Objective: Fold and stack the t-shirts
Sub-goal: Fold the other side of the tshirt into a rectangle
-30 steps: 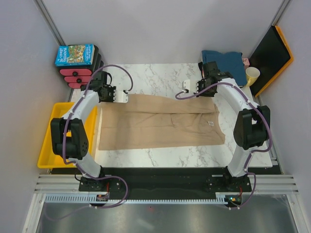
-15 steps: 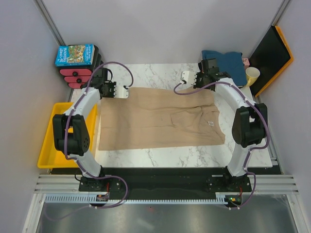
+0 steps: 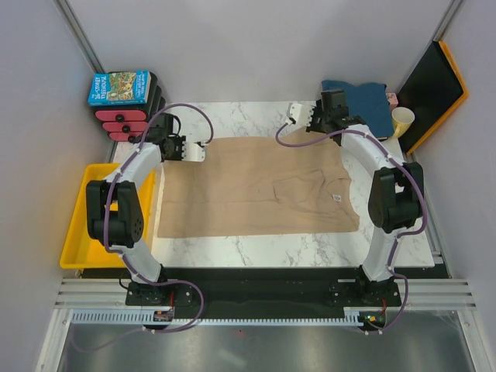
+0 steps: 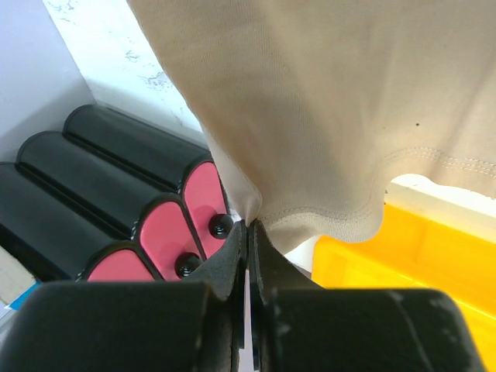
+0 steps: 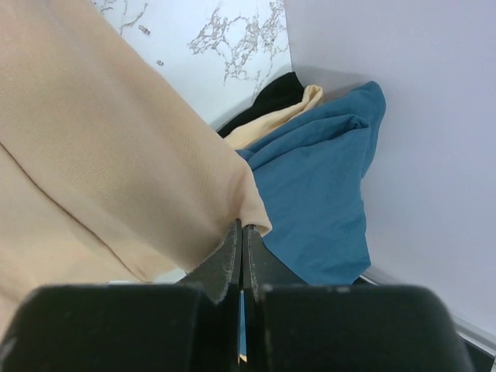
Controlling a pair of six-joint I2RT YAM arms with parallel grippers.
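Tan t-shirt [image 3: 256,186]: spread on the table [image 3: 256,244], 2 far corners pinched in the clamped left gripper [image 4: 248,232] and right gripper [image 5: 241,232]. Corners are best carried level, evenly tensioned, so the fold is laid square.

we look down from behind on the whole table [image 3: 256,249]; both wrist views press close on its tan shirt [image 4: 325,93].

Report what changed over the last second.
The right gripper, shut on the tan t-shirt, pulled its far edge toward the back of the table, spreading out the fold. The left gripper barely shifted, keeping its grip. The teal t-shirt and yellow bin stayed put.
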